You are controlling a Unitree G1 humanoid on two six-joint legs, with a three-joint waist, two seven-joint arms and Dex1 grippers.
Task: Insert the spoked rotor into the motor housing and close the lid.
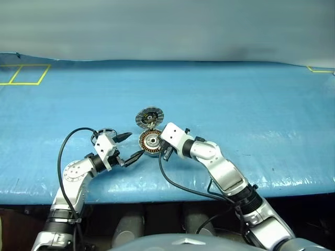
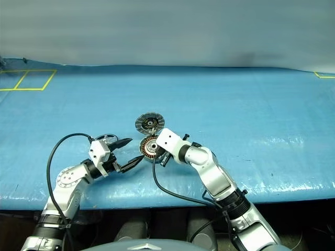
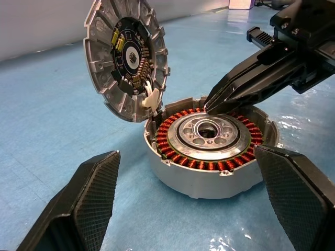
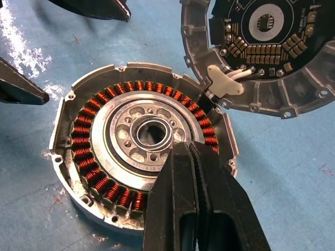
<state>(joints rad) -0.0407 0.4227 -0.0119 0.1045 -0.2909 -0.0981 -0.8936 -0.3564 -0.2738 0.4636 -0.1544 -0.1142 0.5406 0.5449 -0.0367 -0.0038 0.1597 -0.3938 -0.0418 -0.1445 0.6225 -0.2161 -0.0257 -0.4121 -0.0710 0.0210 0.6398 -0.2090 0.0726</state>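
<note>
Lighting even and bright, from overhead. Glossy blue plastic table cover (image 3: 63, 115) throws white glare patches just beside the round silver motor housing with copper windings (image 3: 209, 157), on its right gripper side. Soft short shadow under the housing. Wrist views sharp on the windings; black textured left gripper fingers (image 3: 89, 198) nearest the lens are soft. Head views slightly hazy toward the far wall.

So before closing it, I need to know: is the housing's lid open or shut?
Open: the lid stands up from the motor housing edge, its inner face and the copper windings exposed.
</note>
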